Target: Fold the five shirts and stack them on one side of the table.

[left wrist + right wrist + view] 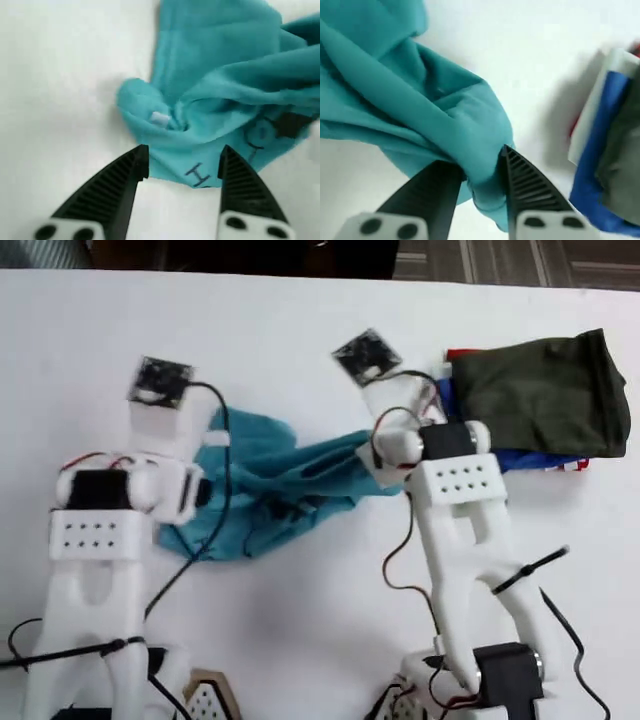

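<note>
A crumpled teal shirt (265,485) lies between the two arms in the middle of the table. My right gripper (481,162) is shut on a bunched fold of the teal shirt (420,110), pulling it taut toward the stack. My left gripper (182,162) stands open just above the teal shirt's (225,90) printed edge, with nothing between its fingers. A stack of folded shirts (540,400) rests at the right side of the table, a dark green one on top of blue, white and red ones (607,150).
White table (300,340) with free room at the back and far left. Cables (215,510) trail from both arms over the shirt and the table front. The arm bases (480,670) stand along the near edge.
</note>
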`<action>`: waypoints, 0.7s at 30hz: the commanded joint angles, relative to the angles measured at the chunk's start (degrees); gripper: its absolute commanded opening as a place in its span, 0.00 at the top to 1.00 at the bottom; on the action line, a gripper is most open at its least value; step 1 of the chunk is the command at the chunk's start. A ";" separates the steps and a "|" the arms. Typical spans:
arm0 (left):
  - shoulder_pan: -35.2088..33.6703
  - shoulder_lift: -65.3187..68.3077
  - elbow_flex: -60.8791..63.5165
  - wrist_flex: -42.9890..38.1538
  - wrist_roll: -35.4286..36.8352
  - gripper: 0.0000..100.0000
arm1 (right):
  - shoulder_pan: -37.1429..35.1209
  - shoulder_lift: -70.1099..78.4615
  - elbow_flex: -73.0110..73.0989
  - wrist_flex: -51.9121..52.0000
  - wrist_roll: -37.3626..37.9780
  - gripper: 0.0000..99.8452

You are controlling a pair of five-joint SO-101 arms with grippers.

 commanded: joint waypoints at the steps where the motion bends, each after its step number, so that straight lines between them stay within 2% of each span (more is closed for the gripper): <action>1: -5.10 -0.53 -2.95 -0.62 -1.14 0.76 | 4.70 -3.65 -0.53 -0.40 -0.09 0.89; 3: -5.80 -0.53 0.66 -5.80 -3.08 0.76 | 6.55 -3.65 -0.53 -0.40 -0.09 0.89; 8: -5.80 -0.44 11.30 -24.53 -3.96 0.76 | 6.99 -3.65 -0.53 1.71 -0.09 0.89; 11: -5.80 0.18 13.49 -31.30 -3.96 0.76 | 5.49 -5.14 -0.44 5.23 0.26 0.89; 16: -5.80 13.54 5.76 -31.56 -0.18 0.76 | 1.36 -14.46 -0.26 12.00 -0.09 0.83; 21: -4.13 33.23 -15.08 -19.25 4.31 0.76 | 1.54 -24.57 0.00 14.90 -0.18 0.81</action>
